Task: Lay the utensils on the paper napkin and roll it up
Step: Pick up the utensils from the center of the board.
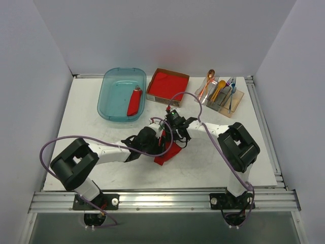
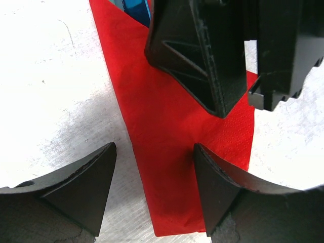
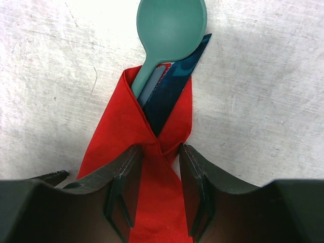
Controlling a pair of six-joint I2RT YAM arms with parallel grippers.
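The paper napkin (image 3: pixel 111 136) is folded over the utensils, its two flaps crossing. The teal spoon (image 3: pixel 171 25) and the blue piece (image 3: pixel 169 93) stick out of its far end. My right gripper (image 3: pixel 159 172) is closing on the wrapped napkin just below the crossing. In the left wrist view the napkin (image 2: pixel 167 131) runs as a red strip across the table. My left gripper (image 2: pixel 154 187) stands open over its near end, one finger above bare table, the other over the red paper. From above, the napkin (image 1: pixel 166 154) lies mid-table, with both grippers meeting over it.
A teal bin (image 1: pixel 104 96) at the back left holds a red roll (image 1: pixel 134 101). Next to it is a cardboard box of red napkins (image 1: pixel 167 85). A clear holder (image 1: pixel 223 99) with an orange spoon (image 1: pixel 209 76) and other cutlery stands at the back right.
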